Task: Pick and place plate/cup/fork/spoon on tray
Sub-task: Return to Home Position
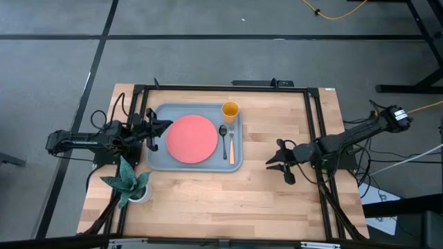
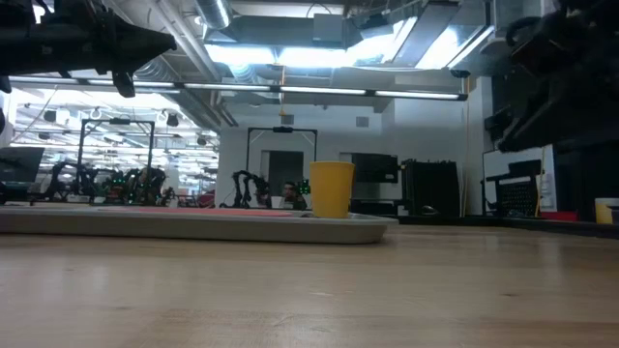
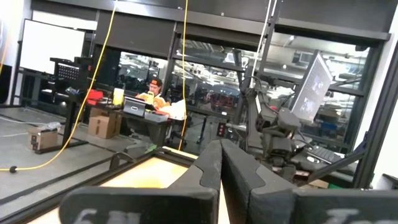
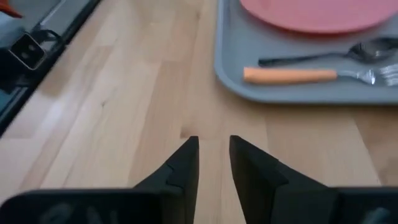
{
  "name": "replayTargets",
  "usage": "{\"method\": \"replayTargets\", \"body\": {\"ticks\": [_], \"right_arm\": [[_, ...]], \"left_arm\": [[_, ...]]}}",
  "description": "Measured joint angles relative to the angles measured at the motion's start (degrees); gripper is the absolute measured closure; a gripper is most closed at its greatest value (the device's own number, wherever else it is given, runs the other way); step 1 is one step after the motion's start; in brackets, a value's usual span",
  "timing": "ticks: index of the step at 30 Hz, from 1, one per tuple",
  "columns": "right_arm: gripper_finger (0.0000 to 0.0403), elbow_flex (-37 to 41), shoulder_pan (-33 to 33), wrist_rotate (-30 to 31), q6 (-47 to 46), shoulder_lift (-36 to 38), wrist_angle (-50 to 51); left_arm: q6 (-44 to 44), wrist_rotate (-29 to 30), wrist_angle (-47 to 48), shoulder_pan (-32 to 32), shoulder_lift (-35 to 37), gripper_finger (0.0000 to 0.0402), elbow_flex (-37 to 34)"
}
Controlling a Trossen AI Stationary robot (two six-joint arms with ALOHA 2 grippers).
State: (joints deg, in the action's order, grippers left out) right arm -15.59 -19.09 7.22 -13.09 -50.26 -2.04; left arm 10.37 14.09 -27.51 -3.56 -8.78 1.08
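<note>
The grey-blue tray (image 1: 156,158) lies on the table's left half. On it lie the coral plate (image 1: 191,138), the dark spoon (image 1: 223,142) and the orange-handled fork (image 1: 232,146). The yellow cup (image 1: 230,110) stands upright at its far right corner. My left gripper (image 1: 168,126) is shut and empty, raised over the tray's left edge beside the plate. My right gripper (image 1: 270,161) hangs over bare wood right of the tray, its fingers (image 4: 186,163) a narrow gap apart and empty. The right wrist view shows the tray (image 4: 236,74), plate (image 4: 323,14), spoon (image 4: 311,57) and fork (image 4: 292,75).
A potted plant (image 1: 128,183) in a white pot stands at the table's near left corner. Black frame rails (image 1: 315,138) run along the table's sides. Bare wood (image 1: 228,200) lies near and right of the tray. A person (image 3: 155,93) sits in the room beyond.
</note>
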Motion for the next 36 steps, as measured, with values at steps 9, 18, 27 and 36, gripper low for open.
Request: {"method": "replayTargets", "body": {"ticks": [9,18,27,36], "right_arm": [[0.0309,0.0,3.9,-8.2,6.0,6.2,3.0],[0.0309,1.5,7.8,-8.9,9.1,12.6,5.7],[0.0309,11.3,10.5,-17.2,9.1,25.1,0.1],[0.0309,14.3,14.7,-19.5,12.2,35.6,1.4]], "left_arm": [[0.0,0.0,0.0,0.0,0.0,0.0401,0.0],[0.0,0.0,0.0,0.0,0.0,0.0401,0.0],[0.0,0.0,0.0,0.0,0.0,0.0401,0.0],[0.0,0.0,0.0,0.0,0.0,0.0401,0.0]]}}
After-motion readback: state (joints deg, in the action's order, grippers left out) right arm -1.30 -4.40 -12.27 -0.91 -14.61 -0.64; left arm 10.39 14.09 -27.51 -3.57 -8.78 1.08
